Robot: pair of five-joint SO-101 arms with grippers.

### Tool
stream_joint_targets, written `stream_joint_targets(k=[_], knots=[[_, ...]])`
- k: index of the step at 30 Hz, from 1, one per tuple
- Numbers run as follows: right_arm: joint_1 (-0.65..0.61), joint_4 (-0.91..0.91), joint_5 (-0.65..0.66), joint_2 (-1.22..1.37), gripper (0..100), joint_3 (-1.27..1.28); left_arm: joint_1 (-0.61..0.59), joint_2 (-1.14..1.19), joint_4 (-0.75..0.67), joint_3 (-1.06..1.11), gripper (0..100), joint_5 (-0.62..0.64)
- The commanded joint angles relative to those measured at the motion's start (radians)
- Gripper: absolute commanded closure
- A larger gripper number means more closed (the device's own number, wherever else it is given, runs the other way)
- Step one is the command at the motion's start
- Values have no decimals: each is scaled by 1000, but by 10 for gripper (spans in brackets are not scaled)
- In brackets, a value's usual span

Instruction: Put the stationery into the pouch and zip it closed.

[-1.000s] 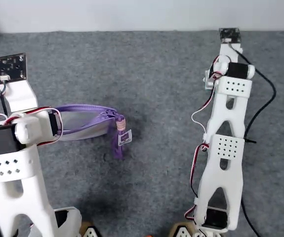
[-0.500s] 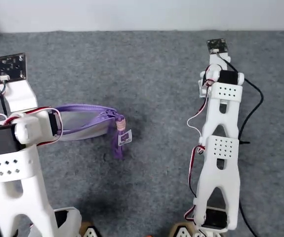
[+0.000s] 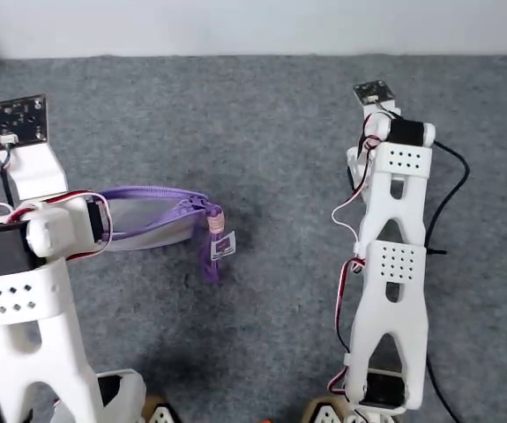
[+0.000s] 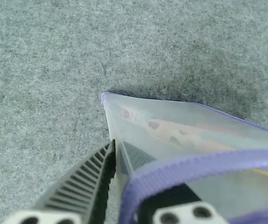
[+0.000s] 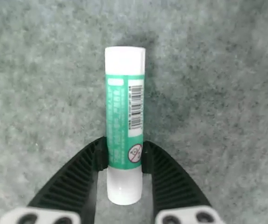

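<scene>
We see the left pincer (image 4: 115, 145) clenched on the pouch (image 4: 180, 133) at its corner, mid-left in the high view, which we judge steadies it, while the right pincer (image 5: 124, 148) grasps the glue stick (image 5: 124, 93) — ready for loading.

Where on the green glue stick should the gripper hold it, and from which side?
Grip the glue stick across its straight round barrel near one end, a finger on each side, coming down from above, as the right gripper has it. The parallel sides should seat well, and the far end is free to enter the pouch.
</scene>
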Motion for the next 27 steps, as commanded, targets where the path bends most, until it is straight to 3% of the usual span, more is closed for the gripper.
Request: stream_joint_targets(k=[1, 6, 16, 27], knots=[[12, 47, 46, -104, 991, -11, 5, -2, -3, -5, 987, -2], [10, 50, 44, -220, 991, 117, 0, -2, -3, -5, 987, -2], [-50, 42, -109, -745, 991, 895, -2, -2, -3, -5, 987, -2], [-85, -10, -201, -943, 991, 1293, -2, -2, -3, -5, 987, -2]])
